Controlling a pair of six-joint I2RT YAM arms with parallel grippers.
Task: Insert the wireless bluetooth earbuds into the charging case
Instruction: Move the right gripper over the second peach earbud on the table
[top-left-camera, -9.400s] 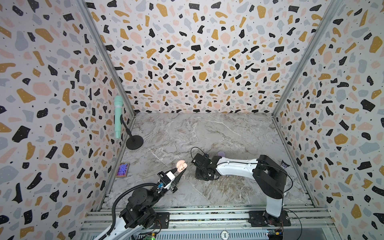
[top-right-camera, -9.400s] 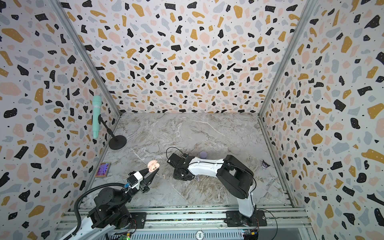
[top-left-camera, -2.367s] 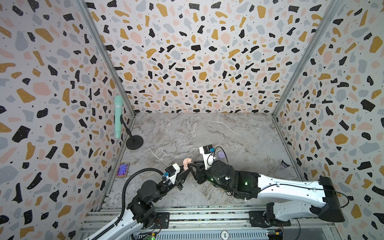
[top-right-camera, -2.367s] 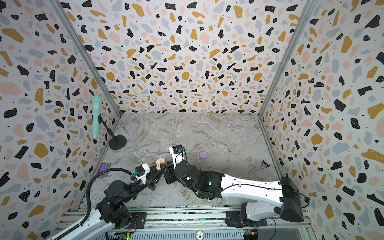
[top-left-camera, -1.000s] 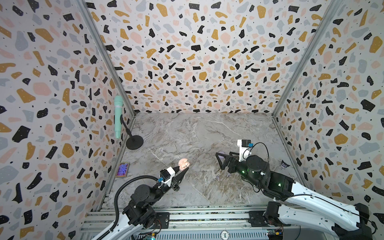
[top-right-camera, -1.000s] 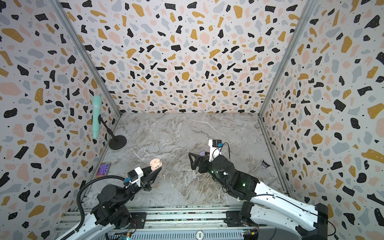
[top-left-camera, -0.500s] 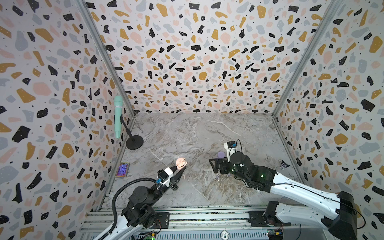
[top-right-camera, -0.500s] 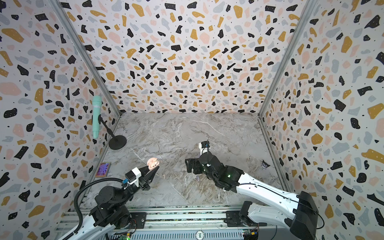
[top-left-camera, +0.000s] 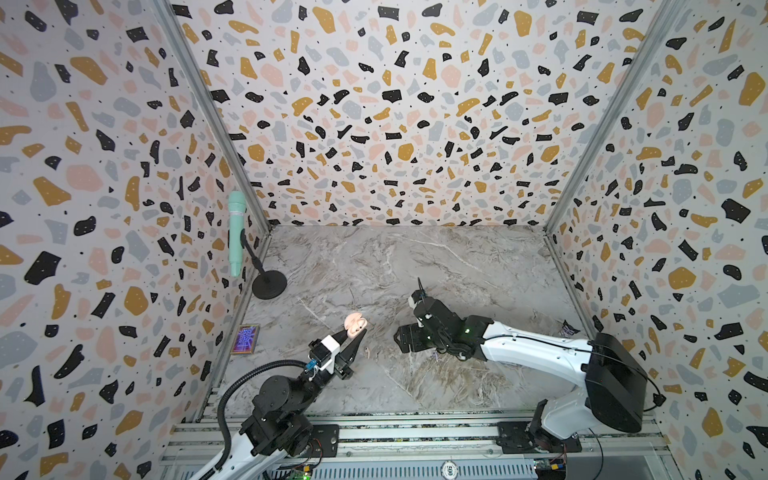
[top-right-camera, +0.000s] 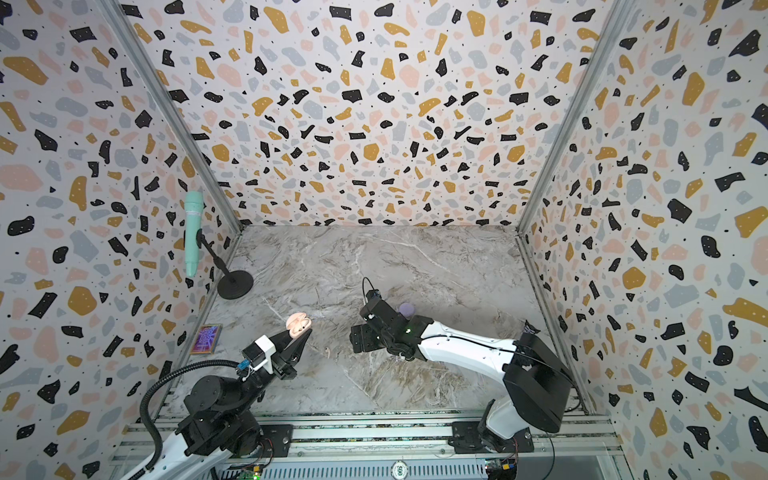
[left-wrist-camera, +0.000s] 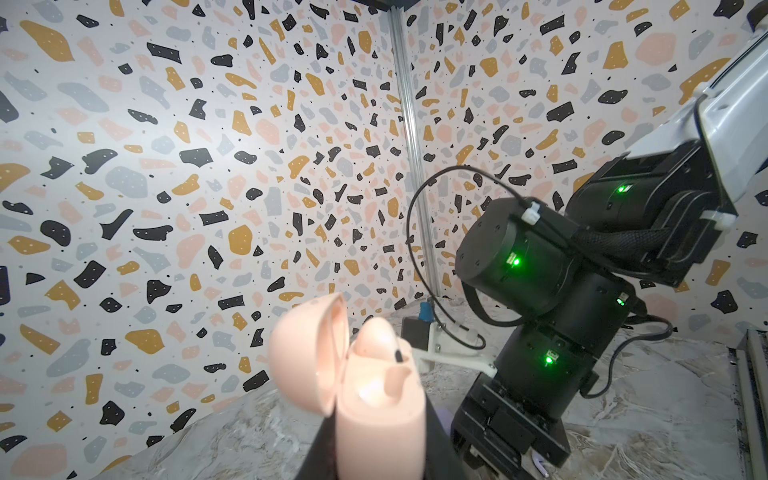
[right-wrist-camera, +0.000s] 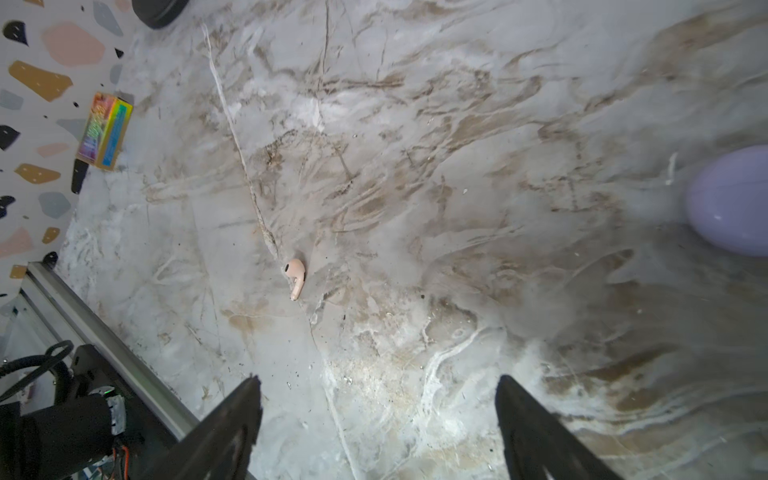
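A moment back the right gripper (top-left-camera: 404, 338) was just right of the middle of the frame. It has swung back toward the middle and now hangs low over the table (top-left-camera: 415, 257), nose pointing left. Before that it had been right up against the pink case (top-left-camera: 355, 325), and I take that to have been a bud going in. The left wrist view shows one seated bud (left-wrist-camera: 374, 336) under the flipped-open lid, and the socket beside it looks empty. So I'd judge half the pink pair done and the right arm lining up for the other half. The left gripper (top-left-camera: 351, 336) stays clamped tight on the pink case, holding it up off the table at lower centre of both top views. The right gripper's jaws stand wide apart with nothing between them. The loose bud (right-wrist-camera: 296, 276) lies flat on the marble ahead of those open jaws, clear of both fingertips. In a top view the loose bud (top-right-camera: 328, 352) sits low in the frame between the two grippers, just right of the left one's fingers and near the right one's, touching neither. The lavender case (top-right-camera: 406, 308) peeks out just above the right arm, up and to the right of the loose bud.
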